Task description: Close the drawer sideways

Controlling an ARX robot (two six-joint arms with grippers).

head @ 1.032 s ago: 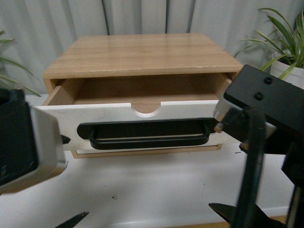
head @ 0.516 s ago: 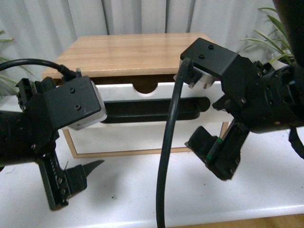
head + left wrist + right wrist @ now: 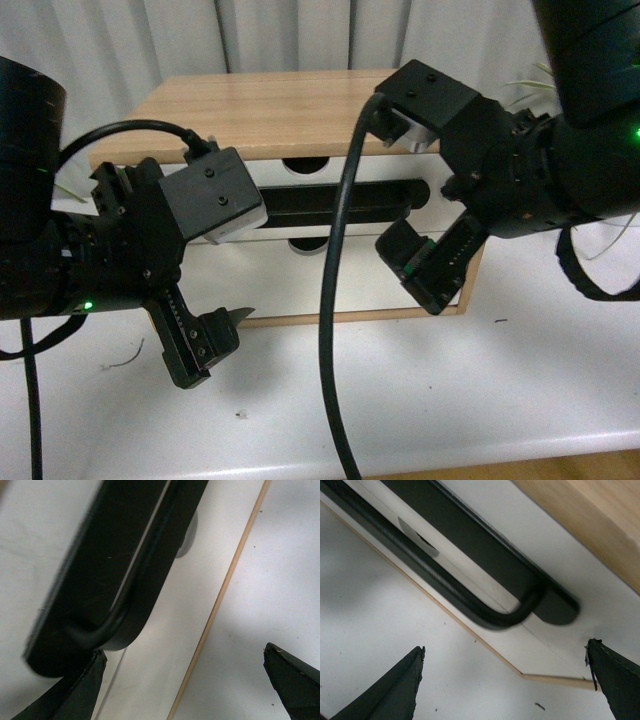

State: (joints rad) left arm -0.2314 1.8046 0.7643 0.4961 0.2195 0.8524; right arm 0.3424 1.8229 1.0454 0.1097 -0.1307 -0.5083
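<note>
The drawer [image 3: 440, 165], white-fronted with a long black bar handle [image 3: 340, 200] and a half-round notch, sits pushed in under the wooden cabinet top [image 3: 290, 105]. My left gripper [image 3: 215, 335] is open, low in front of the cabinet's left part. My right gripper [image 3: 432, 270] is open, in front of the cabinet's right part. The left wrist view shows one handle end [image 3: 115, 570] just beyond my open left gripper [image 3: 185, 680]. The right wrist view shows the other handle end [image 3: 470, 545] beyond my open right gripper [image 3: 505, 680]. Neither gripper holds anything.
A plain white drawer front [image 3: 330, 280] with its own notch sits below the handled one. The cabinet stands on a white table [image 3: 450, 380], whose front edge runs along the bottom of the front view. A plant [image 3: 530, 88] shows at the right, and a grey curtain hangs behind.
The drawer stood pulled out a second ago and now sits in with its front flush. Both arms have moved forward in front of the cabinet.
</note>
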